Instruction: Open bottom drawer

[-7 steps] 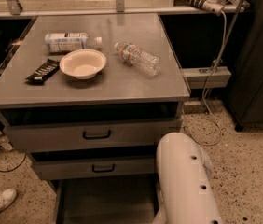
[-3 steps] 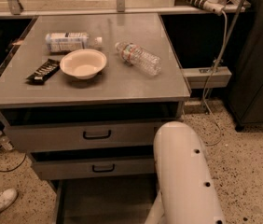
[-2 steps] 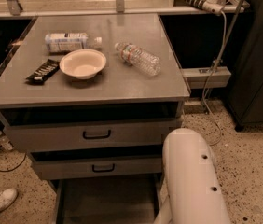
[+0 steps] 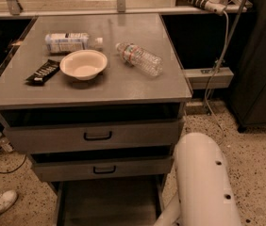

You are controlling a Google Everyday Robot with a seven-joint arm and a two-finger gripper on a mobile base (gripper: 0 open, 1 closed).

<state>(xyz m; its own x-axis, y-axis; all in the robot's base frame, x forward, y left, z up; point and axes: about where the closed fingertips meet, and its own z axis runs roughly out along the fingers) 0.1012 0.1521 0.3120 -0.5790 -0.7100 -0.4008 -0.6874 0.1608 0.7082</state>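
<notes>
Though claw out of view, bottom drawer [image 4: 107, 204] just beside white arm [image 4: 203, 182].

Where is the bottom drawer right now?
The bottom drawer lies bottom centre of the camera view, its flat tray out beneath the middle drawer, left of the white arm; the pincer is out of view.

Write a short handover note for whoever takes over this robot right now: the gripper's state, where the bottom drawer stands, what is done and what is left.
The gripper is not in view; it lies past the picture's bottom edge, beyond the white arm link at lower right.
The bottom drawer shows its flat grey tray pulled out beneath the middle drawer; its front and handle are out of view.
Done: it looks open, at least partly.
Left: probably check how far out it is, then withdraw the arm.
</notes>
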